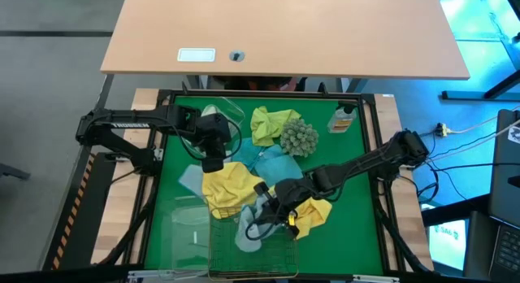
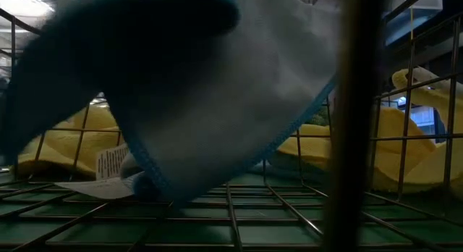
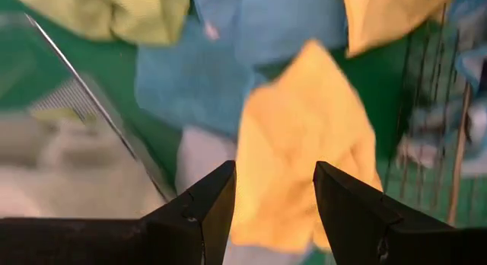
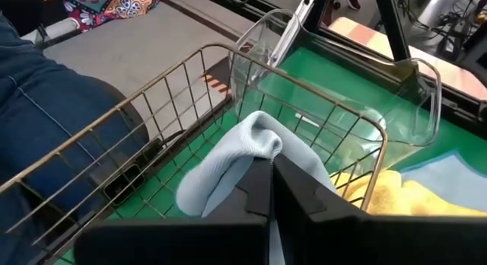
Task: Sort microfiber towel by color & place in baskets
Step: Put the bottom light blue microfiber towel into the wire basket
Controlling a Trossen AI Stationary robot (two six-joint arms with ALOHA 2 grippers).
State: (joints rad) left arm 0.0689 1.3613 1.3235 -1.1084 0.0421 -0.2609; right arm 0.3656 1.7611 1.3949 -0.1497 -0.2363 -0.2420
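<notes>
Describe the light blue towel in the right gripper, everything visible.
The light blue microfiber towel is a soft, fuzzy cloth with a darker stitched hem and a white tag, seen in the low view. It is bunched and pinched in the right gripper, whose fingers are shut on a fold. It hangs draped into the gold wire mesh basket. A bright yellow towel lies on the table just outside the basket.

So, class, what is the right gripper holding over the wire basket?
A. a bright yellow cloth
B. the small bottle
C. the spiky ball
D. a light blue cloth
D: in the right wrist view the right gripper has its jaws shut on a light blue cloth hanging inside the gold wire basket.
</notes>
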